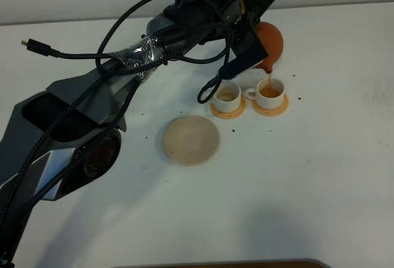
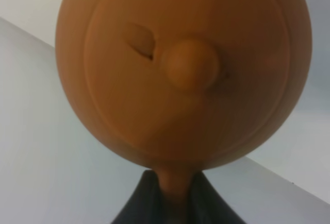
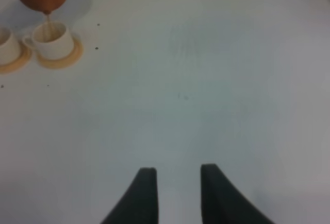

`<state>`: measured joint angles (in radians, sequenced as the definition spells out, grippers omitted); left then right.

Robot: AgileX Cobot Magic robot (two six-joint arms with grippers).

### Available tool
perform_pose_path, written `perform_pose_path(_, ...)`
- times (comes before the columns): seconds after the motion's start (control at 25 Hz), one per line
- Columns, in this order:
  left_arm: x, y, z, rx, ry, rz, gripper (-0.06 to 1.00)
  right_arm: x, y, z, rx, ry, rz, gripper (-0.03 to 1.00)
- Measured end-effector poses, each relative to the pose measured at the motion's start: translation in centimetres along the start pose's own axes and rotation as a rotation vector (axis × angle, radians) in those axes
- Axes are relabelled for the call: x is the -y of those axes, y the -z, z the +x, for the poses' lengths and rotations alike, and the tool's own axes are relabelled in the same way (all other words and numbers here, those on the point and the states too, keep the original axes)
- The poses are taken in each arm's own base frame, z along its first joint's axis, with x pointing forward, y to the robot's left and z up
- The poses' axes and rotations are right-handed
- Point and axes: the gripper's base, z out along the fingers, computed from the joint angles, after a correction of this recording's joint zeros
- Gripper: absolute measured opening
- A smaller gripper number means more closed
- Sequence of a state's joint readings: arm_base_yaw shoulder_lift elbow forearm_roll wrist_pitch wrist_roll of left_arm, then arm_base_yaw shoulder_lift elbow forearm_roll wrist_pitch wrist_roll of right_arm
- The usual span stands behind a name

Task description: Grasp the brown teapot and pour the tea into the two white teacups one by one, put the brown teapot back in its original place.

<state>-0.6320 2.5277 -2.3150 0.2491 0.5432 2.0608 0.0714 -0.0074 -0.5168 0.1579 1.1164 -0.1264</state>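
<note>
The brown teapot [image 1: 271,39] is a squat, round, reddish-brown clay pot with a smooth matte skin; the left wrist view shows its lid [image 2: 180,64] with a round knob [image 2: 191,65] in the middle. It hangs in the air near the bench's far edge, tipped spout-down over the teacup nearer the right edge [image 1: 270,93]. A thin amber stream [image 1: 269,78] falls into that cup, which holds amber tea. The other teacup [image 1: 227,96] stands just beside it, and each sits on its own orange coaster [image 1: 271,109]. The pale wooden disc [image 1: 192,140] lies bare, nearer the front edge than the cups. The bench [image 1: 320,175] is white and scattered with small dark specks, some close to the cups, and a pale wall rises behind its far edge. The left arm [image 1: 184,28], dark and draped with cables, stretches across the bench toward the far edge, and the left jaws are clamped on the teapot's loop handle [image 2: 175,185]. The right jaws stand apart with nothing between them, over bare bench well away from the cups.
</note>
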Motion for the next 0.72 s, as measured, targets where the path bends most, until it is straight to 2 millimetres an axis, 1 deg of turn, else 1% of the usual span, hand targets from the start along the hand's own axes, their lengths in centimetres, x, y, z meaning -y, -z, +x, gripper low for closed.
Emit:
perform_pose_path(0.36,-0.53,0.11,-0.67,0.005,-0.015,-0.007,0.14,0.0,0.0,0.0,0.0,0.0,0.0,0.24)
perform_pose_path(0.72,-0.56,0.13,-0.64,-0.011,-0.04,0.0,0.14,0.0,0.0,0.0,0.0,0.0,0.0,0.24)
